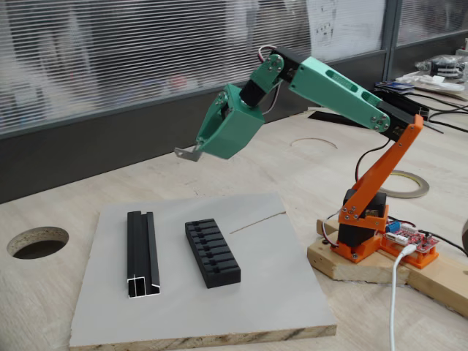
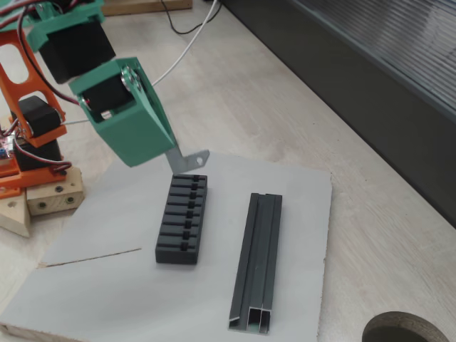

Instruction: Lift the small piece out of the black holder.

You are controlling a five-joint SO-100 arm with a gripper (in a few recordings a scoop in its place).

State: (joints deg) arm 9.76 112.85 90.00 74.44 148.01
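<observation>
Green plastic forms the gripper [image 1: 199, 148], which hangs raised in the air above the grey board [image 1: 270, 292], its fingers closed on the small piece [image 1: 188, 153]. That grey metal bit sticks out from the fingertips with its bent end pointing away from the arm, clear of everything below. In a fixed view the small piece [image 2: 187, 162] shows as a thin strip with a hooked end, just above the far end of the black holder [image 2: 182, 219] without touching it. The black holder [image 1: 212, 252] lies flat on the board with its row of crosswise slots facing up. Beside it, well apart and roughly parallel, lies a longer black channel rail [image 1: 142, 253] with a silvery cut end. A thin wire [image 1: 257, 221] rests on the board on the holder's other side, toward the orange arm base [image 1: 362, 227]. Nothing stands between the gripper and the holder. A round hole [image 1: 36, 242] is cut in the wooden table [image 1: 58, 307] near the board's edge.
</observation>
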